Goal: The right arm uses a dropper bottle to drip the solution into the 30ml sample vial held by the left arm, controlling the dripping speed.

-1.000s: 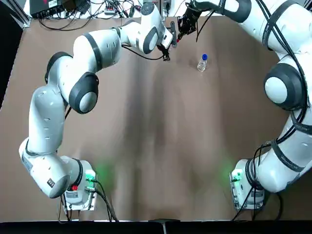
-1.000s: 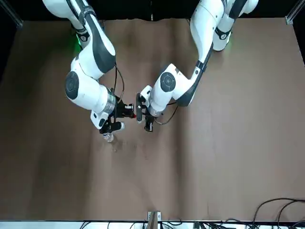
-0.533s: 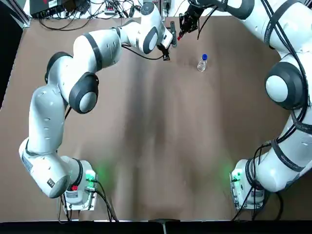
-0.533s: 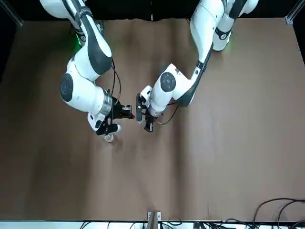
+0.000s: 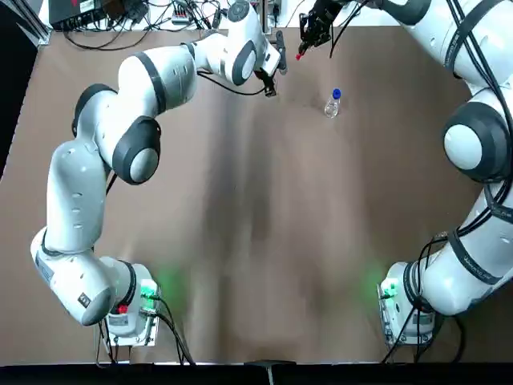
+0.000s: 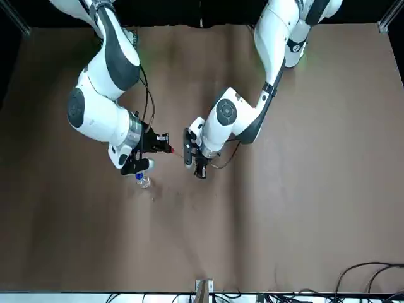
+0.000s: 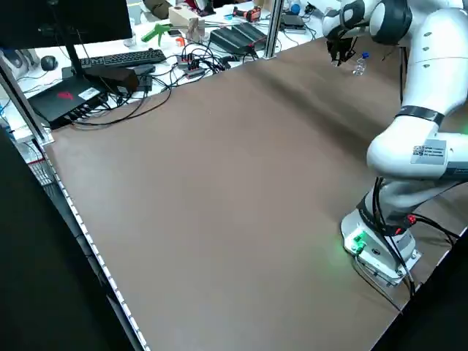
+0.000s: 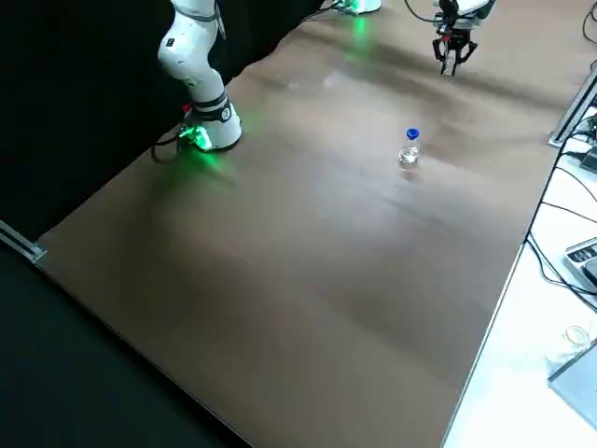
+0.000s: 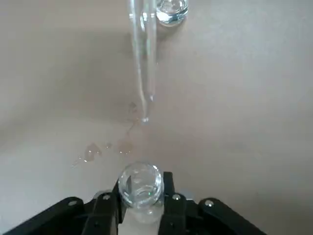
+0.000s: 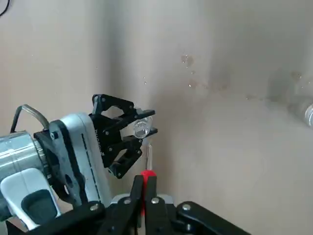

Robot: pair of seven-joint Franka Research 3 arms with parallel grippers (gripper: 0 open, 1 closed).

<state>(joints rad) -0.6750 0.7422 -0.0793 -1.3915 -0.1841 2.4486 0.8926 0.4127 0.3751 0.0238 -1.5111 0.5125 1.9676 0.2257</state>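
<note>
The clear 30ml sample vial [image 9: 141, 183] stands upright, mouth open, with my left gripper [image 9: 142, 200] shut on it at the far middle of the table [image 5: 271, 79]. My right gripper [image 10: 145, 188] is shut on the red bulb [image 10: 148, 175] of the dropper, whose glass pipette [image 9: 145, 58] hangs beside and beyond the vial, not over its mouth. In the top view the right gripper [image 5: 304, 46] sits just right of the left one. The dropper bottle [image 5: 333, 104], blue collar and no top, stands alone on the table to the right.
Small wet drops [image 9: 98, 149] lie on the brown table under the pipette tip. Cables, a keyboard [image 7: 121, 58] and boxes crowd the bench beyond the far edge. Both arm bases [image 5: 132, 309] stand at the near edge.
The right gripper with the dropper has drawn back from the left gripper, toward the table's far edge, widening the gap between pipette and vial. The left gripper shifted only slightly.
</note>
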